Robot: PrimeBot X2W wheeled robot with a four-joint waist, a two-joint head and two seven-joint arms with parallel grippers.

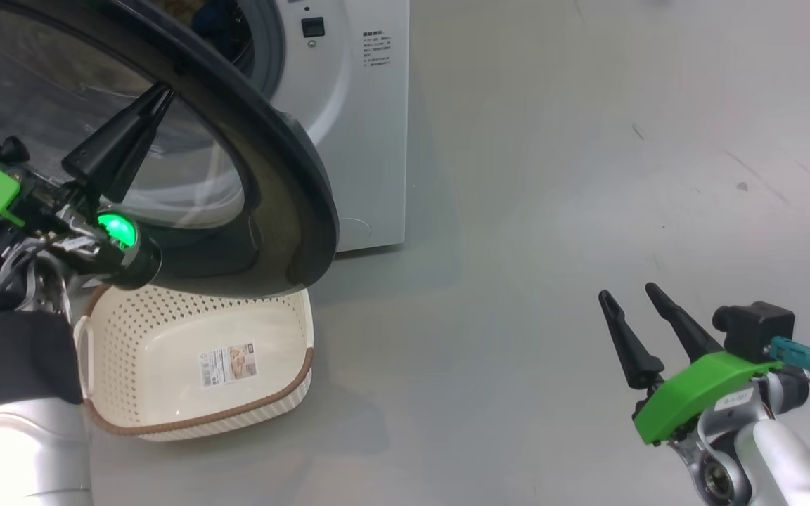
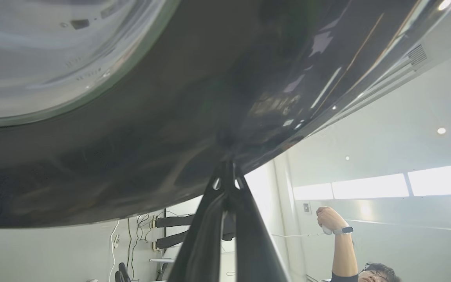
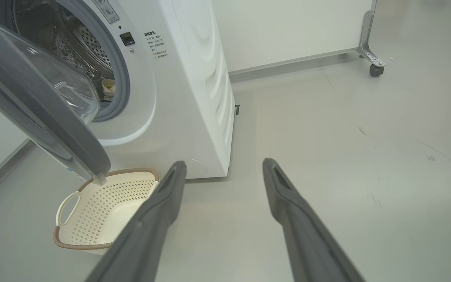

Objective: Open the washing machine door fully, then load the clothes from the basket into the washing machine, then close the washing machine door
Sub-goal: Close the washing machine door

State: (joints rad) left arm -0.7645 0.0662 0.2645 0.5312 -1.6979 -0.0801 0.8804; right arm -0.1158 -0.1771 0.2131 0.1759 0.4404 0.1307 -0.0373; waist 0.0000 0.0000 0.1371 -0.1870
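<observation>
Hiding basket [image 1: 159, 351] rim, door [image 1: 292, 190] touches pinched left end effector [image 1: 162, 91]; right end effector [image 1: 628, 292] splayed.

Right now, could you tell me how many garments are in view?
2, both inside the washing machine: a pale yellow garment low in the opening, a blue garment near the gasket. The door may hide more; the basket holds none.

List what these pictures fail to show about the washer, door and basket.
- Head view: the washing machine door covers the far end of the basket.
- Right wrist view: the door hides part of the drum; clothes inside cannot be counted.
- Head view: print on the basket's label is too small to read.
- Left wrist view: dark reflections blur whether the left claw touches the door.
</observation>
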